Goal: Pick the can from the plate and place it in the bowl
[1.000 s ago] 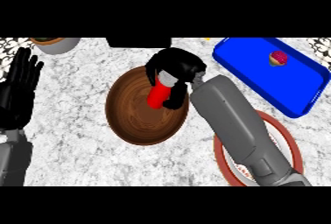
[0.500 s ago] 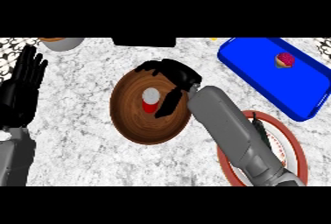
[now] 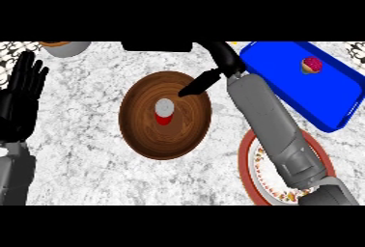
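Note:
A red can (image 3: 164,112) with a grey top stands upright inside the brown wooden bowl (image 3: 143,135) at the counter's middle. My right hand (image 3: 222,62) hovers above the bowl's far right rim, open, with straight fingers (image 3: 200,84) pointing down-left toward the can and nothing in it. The red-rimmed plate (image 3: 251,166) lies at the lower right, mostly hidden under my right forearm. At the left edge my left hand (image 3: 21,103) rests open, fingers up.
A blue tray (image 3: 335,91) at the upper right holds a small pink pastry (image 3: 311,65). A grey cup (image 3: 68,47) sits at the top left edge. A dark object (image 3: 157,46) lies along the far edge.
My right hand has let go of the can, opened and drawn back up and to the right. The can now stands free in the bowl.

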You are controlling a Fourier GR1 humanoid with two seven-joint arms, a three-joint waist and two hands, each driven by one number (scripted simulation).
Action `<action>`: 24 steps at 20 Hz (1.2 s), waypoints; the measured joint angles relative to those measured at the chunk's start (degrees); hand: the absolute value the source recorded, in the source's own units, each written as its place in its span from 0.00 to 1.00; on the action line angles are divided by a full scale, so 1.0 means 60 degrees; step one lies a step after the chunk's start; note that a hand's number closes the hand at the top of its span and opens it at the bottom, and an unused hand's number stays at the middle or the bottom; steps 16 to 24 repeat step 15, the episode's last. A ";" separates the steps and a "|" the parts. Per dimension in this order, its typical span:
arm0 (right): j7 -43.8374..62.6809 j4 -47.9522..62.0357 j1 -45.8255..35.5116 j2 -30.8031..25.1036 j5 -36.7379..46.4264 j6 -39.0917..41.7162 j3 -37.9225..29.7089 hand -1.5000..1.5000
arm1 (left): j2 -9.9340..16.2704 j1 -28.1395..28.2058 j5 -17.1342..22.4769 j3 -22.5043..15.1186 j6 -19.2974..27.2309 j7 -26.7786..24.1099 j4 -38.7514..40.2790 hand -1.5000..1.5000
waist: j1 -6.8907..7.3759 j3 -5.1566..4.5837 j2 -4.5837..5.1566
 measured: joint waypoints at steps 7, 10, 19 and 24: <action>-0.0950 0.1684 -0.0505 -0.1489 -0.0811 0.0809 -0.1487 0.00 | -0.0119 -0.0072 -0.0057 -0.0109 0.0052 0.0040 -0.0113 0.50 | 0.0076 0.0005 0.0059; -0.1633 0.2322 -0.0468 -0.2273 -0.1007 0.1448 -0.1890 0.00 | -0.0118 -0.0156 -0.0037 -0.0126 0.0075 0.0170 -0.0265 0.50 | 0.0145 0.0012 0.0098; -0.2529 0.3263 -0.0487 -0.3227 -0.1136 0.2374 -0.2290 0.00 | -0.0207 -0.0147 -0.0019 -0.0221 0.0052 0.0247 -0.0381 0.50 | 0.0293 0.0021 0.0168; -0.2529 0.3263 -0.0487 -0.3227 -0.1136 0.2374 -0.2290 0.00 | -0.0207 -0.0147 -0.0019 -0.0221 0.0052 0.0247 -0.0381 0.50 | 0.0293 0.0021 0.0168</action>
